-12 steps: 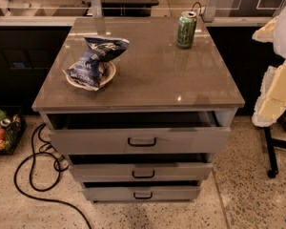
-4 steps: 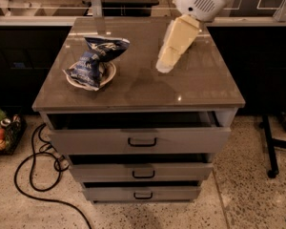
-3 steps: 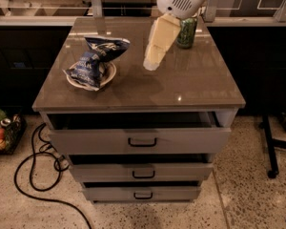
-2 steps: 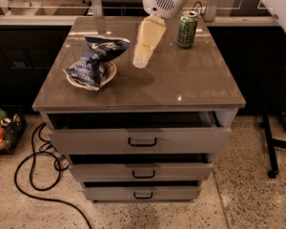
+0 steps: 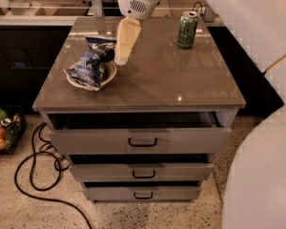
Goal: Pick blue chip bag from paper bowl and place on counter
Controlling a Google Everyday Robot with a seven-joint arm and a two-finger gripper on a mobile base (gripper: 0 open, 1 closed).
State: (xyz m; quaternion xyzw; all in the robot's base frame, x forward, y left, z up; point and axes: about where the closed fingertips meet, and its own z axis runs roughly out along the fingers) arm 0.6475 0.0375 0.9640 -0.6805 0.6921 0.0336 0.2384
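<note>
The blue chip bag lies crumpled in the paper bowl on the left part of the counter. The bag's top end sticks up past the bowl's far rim. My gripper hangs from the white wrist at the top of the view and points down just to the right of the bag and bowl, close to the bag's upper right edge. It holds nothing that I can see.
A green can stands upright at the back right of the counter. The cabinet's top drawer is pulled partly out. A black cable lies on the floor at the left. My white arm fills the right edge.
My gripper has moved steadily left across the counter, from near the green can to right beside the chip bag. The bag, bowl and can have not moved.
</note>
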